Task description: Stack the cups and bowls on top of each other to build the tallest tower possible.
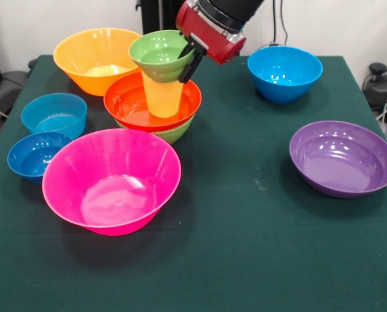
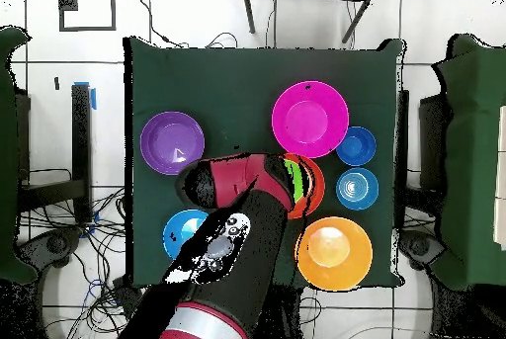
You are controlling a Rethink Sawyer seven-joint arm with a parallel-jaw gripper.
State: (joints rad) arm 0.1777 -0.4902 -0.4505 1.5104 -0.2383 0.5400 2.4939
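Tower-wise, the pile (image 1: pixel 156 97) sits toward the far left-middle of the dark green table (image 1: pixel 245 247): a medium green plastic bowl (image 1: pixel 177 132) at the bottom, mostly hidden, only its lower rim peeking out under the glossy red-orange shallow bowl (image 1: pixel 128 104) nested in it. A translucent yellow plastic tumbler (image 1: pixel 162 97) stands upright in that one, and a small green bowl (image 1: pixel 160 55) is held just above the tumbler's mouth, covering its rim.

The red and black gripper (image 1: pixel 192 57) is pinched on the small green bowl's right rim. From overhead the arm (image 2: pixel 222 256) covers most of the pile, so just slivers of green and red-orange show there.

All the other bowls look empty: large orange bowl (image 1: pixel 97 58), big pink bowl (image 1: pixel 112 179), light-blue straight-sided bowl (image 1: pixel 54 114), small dark blue bowl (image 1: pixel 36 155), blue bowl (image 1: pixel 284 71) and shallow purple bowl (image 1: pixel 343 158).
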